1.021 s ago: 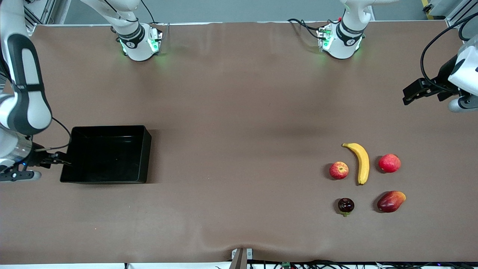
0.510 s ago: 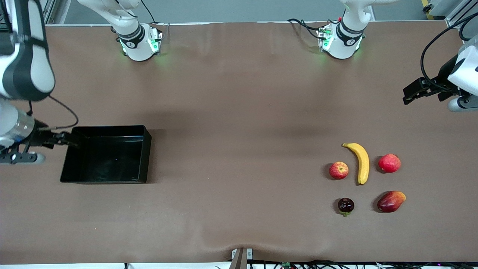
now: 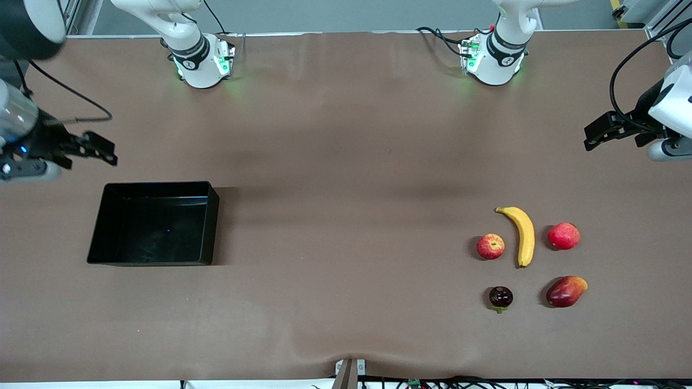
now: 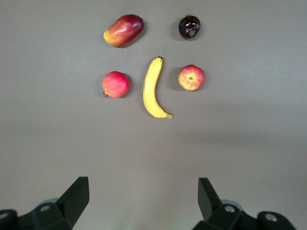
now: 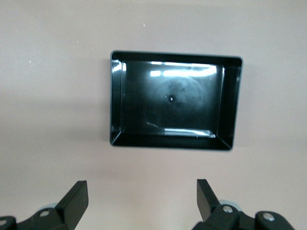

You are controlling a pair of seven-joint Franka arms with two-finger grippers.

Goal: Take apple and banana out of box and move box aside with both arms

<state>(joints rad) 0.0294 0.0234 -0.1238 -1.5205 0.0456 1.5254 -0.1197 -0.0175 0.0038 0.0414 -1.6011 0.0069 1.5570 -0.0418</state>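
The black box [image 3: 214, 216] stands open and empty at the right arm's end of the table; it also shows in the right wrist view [image 5: 230, 100]. My right gripper [image 3: 107, 151] hangs open and empty over bare table just off the box's rim; its own view [image 5: 142, 194] shows the jaws wide apart. The yellow banana [image 3: 523, 233] lies beside the streaked red apple [image 3: 490, 246] at the left arm's end. My left gripper [image 3: 590, 138] waits open and empty over bare table there. Its view [image 4: 144, 191] shows the banana [image 4: 153, 88] and apple [image 4: 191, 77].
A plain pinkish-red fruit [image 3: 564, 236] lies beside the banana. A red-orange mango [image 3: 565, 291] and a small dark fruit [image 3: 500, 297] lie nearer to the front camera. The brown table [image 3: 346, 216] stretches between box and fruits.
My right gripper has left the box's end wall, risen and moved toward the robots' bases. The box, the fruits and the left arm have not moved.
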